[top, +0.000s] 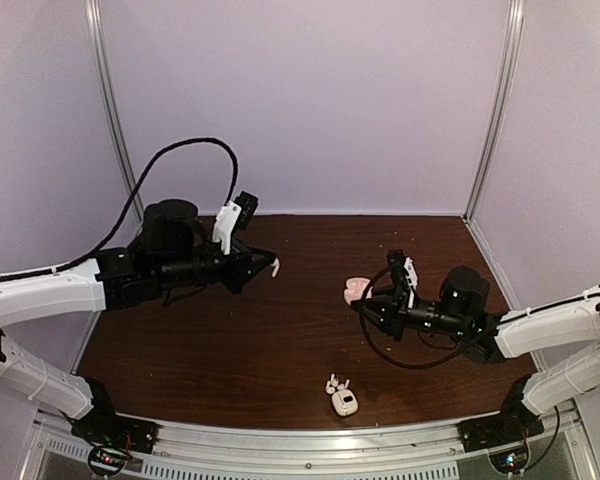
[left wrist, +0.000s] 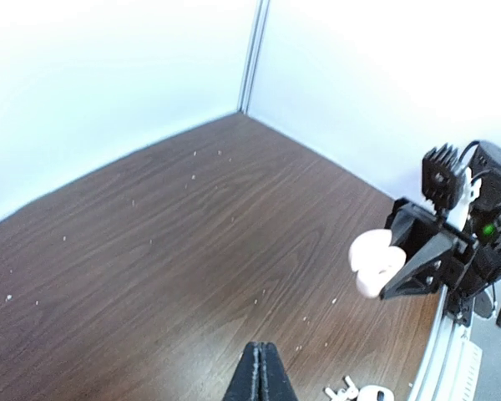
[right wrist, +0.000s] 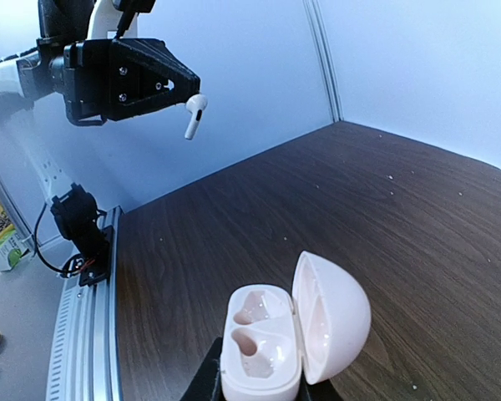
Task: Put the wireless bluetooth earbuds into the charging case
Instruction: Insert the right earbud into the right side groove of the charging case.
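Observation:
My right gripper (top: 365, 300) is shut on the charging case (right wrist: 263, 342), a glossy pale pink-white shell held above the table at middle right. Its hinged lid (right wrist: 334, 317) stands open and both sockets are empty. My left gripper (top: 267, 267) hovers at the left centre with its tip pointing at the case. It is shut on one white earbud (right wrist: 194, 114), whose stem hangs down from the fingertips. In the left wrist view the jaws (left wrist: 261, 368) press together and hide that earbud. There the held case (left wrist: 371, 261) shows ahead on the right.
A second small white case (top: 345, 404) lies near the table's front edge, with two loose white earbuds (top: 335, 382) just behind it. A black cable loop (top: 380, 345) droops under the right wrist. Pale walls close the back and sides, and a metal rail (top: 300, 440) runs along the front.

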Tool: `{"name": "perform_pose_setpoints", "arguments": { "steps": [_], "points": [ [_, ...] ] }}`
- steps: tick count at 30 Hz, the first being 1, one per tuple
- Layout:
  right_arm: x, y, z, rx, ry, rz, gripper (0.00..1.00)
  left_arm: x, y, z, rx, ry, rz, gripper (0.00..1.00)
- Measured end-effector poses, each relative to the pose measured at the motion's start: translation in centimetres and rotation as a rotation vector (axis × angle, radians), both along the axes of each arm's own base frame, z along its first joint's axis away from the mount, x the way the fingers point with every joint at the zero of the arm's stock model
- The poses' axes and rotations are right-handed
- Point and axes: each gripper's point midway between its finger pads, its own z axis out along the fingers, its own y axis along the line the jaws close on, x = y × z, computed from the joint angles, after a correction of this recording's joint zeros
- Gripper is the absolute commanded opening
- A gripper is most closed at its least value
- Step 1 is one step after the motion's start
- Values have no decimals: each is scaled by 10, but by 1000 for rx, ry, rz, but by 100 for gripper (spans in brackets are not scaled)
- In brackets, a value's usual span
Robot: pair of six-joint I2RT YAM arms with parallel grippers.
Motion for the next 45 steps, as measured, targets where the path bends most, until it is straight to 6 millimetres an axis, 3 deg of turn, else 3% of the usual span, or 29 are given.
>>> {"name": "perform_pose_setpoints", "arguments": {
  "steps": [7, 11, 17, 24, 35, 45],
  "points": [
    [-5, 43, 33, 111, -43, 100, 0, -15, -22, 37, -140, -143, -28, 0],
    [-12, 57, 41, 154, -53, 139, 0, -28, -32, 59, -213, -215, -51, 0],
    [-18, 73, 50, 186, -70, 165, 0, -39, -39, 75, -282, -268, -76, 0],
    [-21, 83, 66, 213, -107, 151, 0, -46, -49, 74, -301, -278, -109, 0],
    [-16, 87, 69, 209, -128, 88, 0, -54, -67, 59, -294, -261, -179, 0],
    [-10, 87, 70, 201, -136, 57, 0, -55, -70, 55, -290, -248, -194, 0]
  ]
}}
